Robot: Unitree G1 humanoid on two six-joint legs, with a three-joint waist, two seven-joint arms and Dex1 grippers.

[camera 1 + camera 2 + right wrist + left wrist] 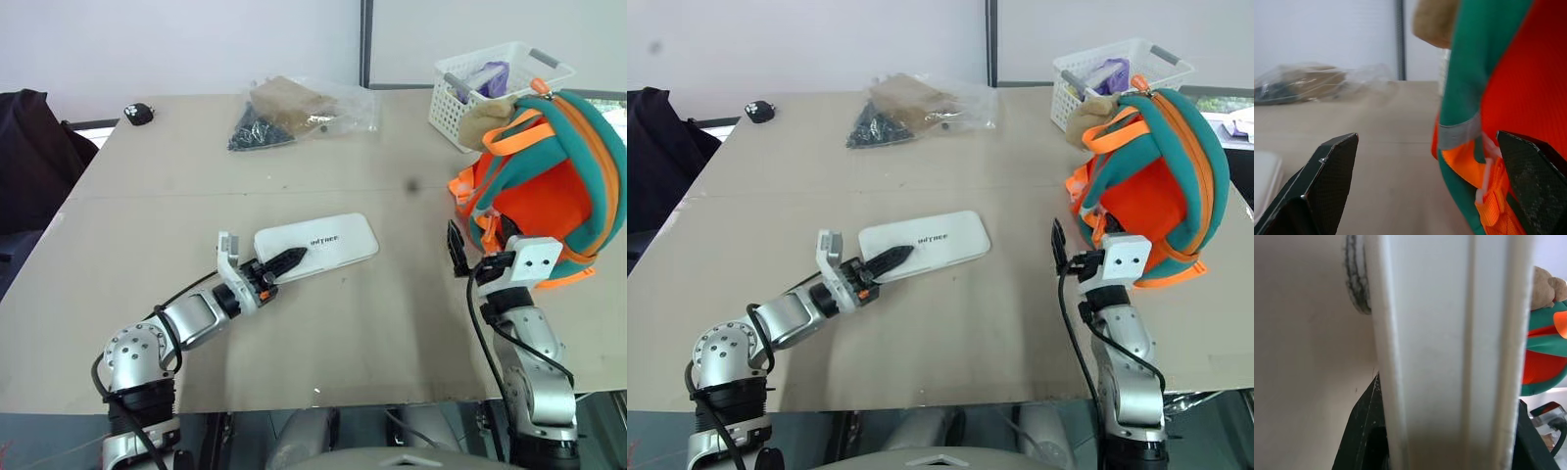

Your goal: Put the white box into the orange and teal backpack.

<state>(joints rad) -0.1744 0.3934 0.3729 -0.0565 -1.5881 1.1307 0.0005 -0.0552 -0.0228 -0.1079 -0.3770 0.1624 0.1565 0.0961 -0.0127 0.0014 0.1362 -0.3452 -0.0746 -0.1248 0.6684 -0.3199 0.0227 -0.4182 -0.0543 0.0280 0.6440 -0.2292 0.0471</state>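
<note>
The white box [328, 245] is held above the middle of the table, small dark lettering on its top. My left gripper [286, 261] is shut on the box's near-left end; in the left wrist view the box [1449, 352] stands between the black fingers [1364, 431]. The orange and teal backpack [549, 186] stands at the right, with a tan plush toy [487, 119] at its top. My right gripper [478, 251] is open at the backpack's lower left edge, and the right wrist view has an orange strap [1488, 181] between its wide-spread fingers [1327, 176].
A white lattice basket [495, 83] stands behind the backpack. A clear plastic bag [294, 110] with dark and tan contents lies at the back centre. A small black object [138, 114] sits at the back left. A dark cloth [29, 147] lies beyond the table's left edge.
</note>
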